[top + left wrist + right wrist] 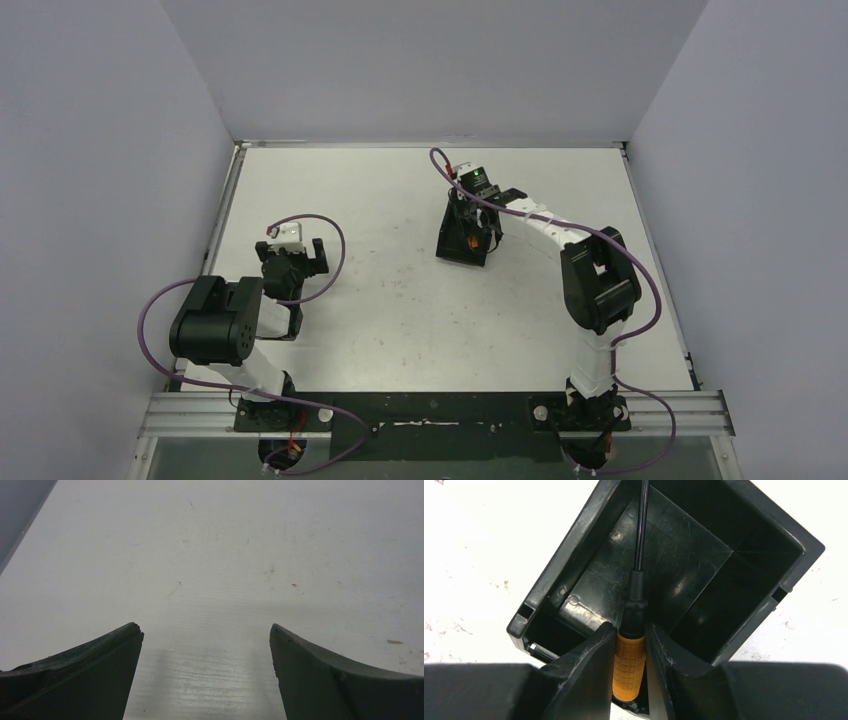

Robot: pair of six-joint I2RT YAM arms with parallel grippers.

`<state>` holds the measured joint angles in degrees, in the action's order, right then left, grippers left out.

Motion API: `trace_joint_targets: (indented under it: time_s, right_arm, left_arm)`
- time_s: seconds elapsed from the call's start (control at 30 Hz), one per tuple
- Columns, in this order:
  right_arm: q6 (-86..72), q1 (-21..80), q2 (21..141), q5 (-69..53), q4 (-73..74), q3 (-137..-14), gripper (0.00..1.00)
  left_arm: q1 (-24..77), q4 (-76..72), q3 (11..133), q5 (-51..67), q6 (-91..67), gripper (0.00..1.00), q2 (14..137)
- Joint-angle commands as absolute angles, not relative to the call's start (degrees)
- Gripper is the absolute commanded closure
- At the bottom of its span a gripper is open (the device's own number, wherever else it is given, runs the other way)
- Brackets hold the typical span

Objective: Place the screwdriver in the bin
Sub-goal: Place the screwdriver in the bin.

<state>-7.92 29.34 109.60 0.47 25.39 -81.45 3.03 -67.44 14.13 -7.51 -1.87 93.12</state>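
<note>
1. The screwdriver [628,666] points shaft-first into the bin [559,565], its orange handle at the near rim. The tip runs out of the wrist view.
2. My right gripper [630,629] pinches that handle from both sides, so the shaft stays aimed inside; I judge a release here would land it.
3. The bin rests on the desk [400,300], right of centre.
4. My left gripper [203,630] is spread, holding nothing, well apart so it doesn't interfere.
</note>
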Motion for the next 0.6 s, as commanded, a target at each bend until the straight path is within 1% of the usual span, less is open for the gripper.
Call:
trace_joint_targets:
  time_s: [0.0,0.17,0.4,0.5,0.57]
  right_arm:
    - [-9.4,29.9,108.0,3.8,23.3,-81.0,0.82]
    - [-9.2,29.8,108.2,3.5,22.9,-80.7,0.81]
    - [-9.2,29.8,108.9,3.8,23.3,-81.5,0.71]
    - [-9.4,29.9,109.0,3.9,23.0,-81.7,0.69]
    - [-9.5,29.9,109.3,4.0,23.2,-82.0,0.66]
  left_arm:
    - [3.3,-69.5,14.5,-8.0,-1.8,0.03,92.3]
    - [3.3,-69.4,14.5,-8.0,-1.8,0.03,92.4]
    - [3.2,-69.4,14.5,-8.0,-1.8,0.03,92.3]
    - [3.3,-69.5,14.5,-8.0,-1.8,0.03,92.3]
    - [3.3,-69.5,14.5,-8.0,-1.8,0.03,92.3]
